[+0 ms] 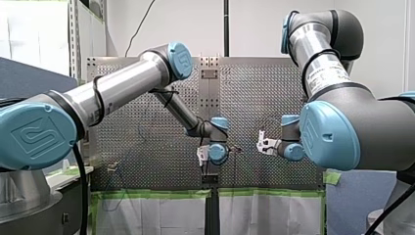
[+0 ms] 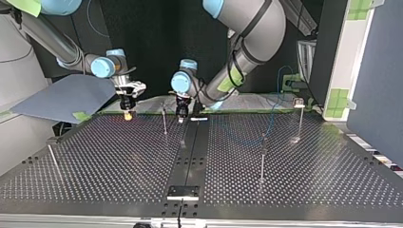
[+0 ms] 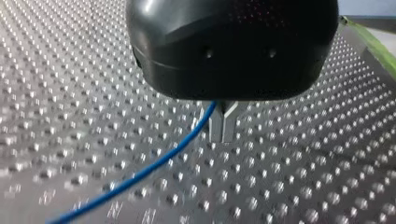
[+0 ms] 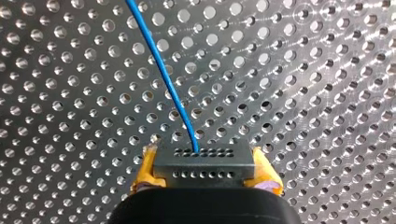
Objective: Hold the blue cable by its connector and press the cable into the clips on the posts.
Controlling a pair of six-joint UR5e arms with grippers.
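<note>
Between the yellow pads (image 4: 145,170) of your right gripper (image 4: 204,161) sits the dark connector (image 4: 204,169), clamped from both sides, with its rows of small holes facing the wrist camera. The blue cable (image 4: 162,70) leaves the connector's far face and runs away from the gripper over the perforated table (image 4: 317,93). Under your left wrist, the left gripper (image 3: 223,134) has its metal fingers (image 3: 217,128) drawn together at the tips. The cable rises from the table side and passes up between them just under the black body, so you can count that gripper as closed around the cable. Turn to the top view and you find your right arm at the view's left and your left arm at its right. Both grippers point down close over the far part of the table, near each other but apart, and a thin post (image 2: 164,121) stands between them. Three more posts show there: one (image 2: 262,161) in the right half, one (image 2: 299,118) nearer the far right edge with a small head, and one (image 2: 53,159) leaning at the left. At that view's right, a stretch of cable comes down from beyond the table's far edge toward the post in the right half. You cannot tell whether it sits in a clip. The front view shows both arms reaching to the middle of the table, with their wrists a little apart.
</note>
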